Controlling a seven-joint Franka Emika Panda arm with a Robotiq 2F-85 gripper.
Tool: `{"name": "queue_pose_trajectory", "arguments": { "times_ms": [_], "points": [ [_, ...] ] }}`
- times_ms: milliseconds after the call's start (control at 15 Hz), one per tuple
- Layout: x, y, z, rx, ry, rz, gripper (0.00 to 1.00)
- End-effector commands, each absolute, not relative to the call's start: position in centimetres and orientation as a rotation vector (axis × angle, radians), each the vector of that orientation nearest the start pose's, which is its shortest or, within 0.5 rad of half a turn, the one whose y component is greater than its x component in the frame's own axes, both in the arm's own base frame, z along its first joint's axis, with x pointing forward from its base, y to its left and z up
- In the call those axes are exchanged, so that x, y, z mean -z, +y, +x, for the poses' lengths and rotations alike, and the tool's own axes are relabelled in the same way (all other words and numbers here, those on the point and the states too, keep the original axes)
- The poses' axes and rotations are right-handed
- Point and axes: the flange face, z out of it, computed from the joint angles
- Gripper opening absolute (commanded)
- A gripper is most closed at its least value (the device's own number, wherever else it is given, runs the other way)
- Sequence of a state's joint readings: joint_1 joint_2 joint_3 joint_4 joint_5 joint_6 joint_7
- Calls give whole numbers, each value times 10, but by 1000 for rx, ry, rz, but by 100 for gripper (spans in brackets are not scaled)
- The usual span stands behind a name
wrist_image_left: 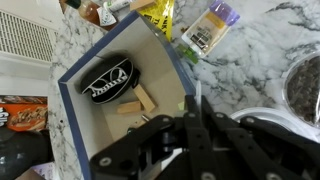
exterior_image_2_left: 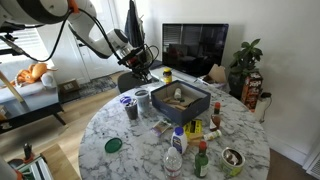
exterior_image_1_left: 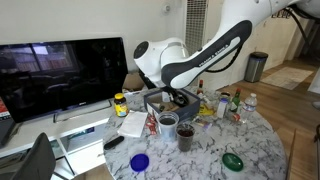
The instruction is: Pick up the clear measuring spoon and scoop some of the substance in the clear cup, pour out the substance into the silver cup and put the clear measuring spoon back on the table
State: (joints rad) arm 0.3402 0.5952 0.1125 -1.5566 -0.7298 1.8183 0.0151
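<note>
The gripper (exterior_image_1_left: 180,98) hung with its jaws nearly closed above the open blue box (exterior_image_2_left: 163,106). The wrist view showed a thin, see-through piece between the fingers (wrist_image_left: 192,130). Whether the clear measuring spoon was pinched there could not be told, and a clear cup and a clear bottle stood out on the table (exterior_image_1_left: 262,140). In both exterior views the silver cup (exterior_image_1_left: 168,122) and the clear cup (exterior_image_1_left: 186,136) stood lower than the gripper and off to one side of it, just beside each other outside the box wall. The dark substance (exterior_image_2_left: 131,113) showed through the narrower cup. The wrist view caught a dark-filled rim at the gripper's right edge, too cropped to say which cup it was.

The trouble ahead probably lay in the crowding. A descent from this spot would have met the box wall rather than a cup. The clear cup looked narrow and light, so a sideways nudge from the fingers or a spoon bowl could have tipped it and spilled its contents. With the two cups so close, a pour aimed slightly off would have landed on the marble. If no spoon was held, the closed jaws would first have had to part, and a transparent handle is easy to misjudge. The bottles (exterior_image_2_left: 173,160) farther out posed less risk.
</note>
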Motion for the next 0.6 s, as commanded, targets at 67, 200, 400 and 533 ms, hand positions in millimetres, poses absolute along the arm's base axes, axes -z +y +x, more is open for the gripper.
{"name": "queue_pose_trajectory", "arguments": {
  "times_ms": [67,200,400,533],
  "points": [
    [-323,214,627,215,887,2422,1],
    [-341,198,627,233,938,2507,1],
    [-366,169,623,275,1042,2615,1],
    [-379,152,618,303,1110,2689,1]
  ]
}}
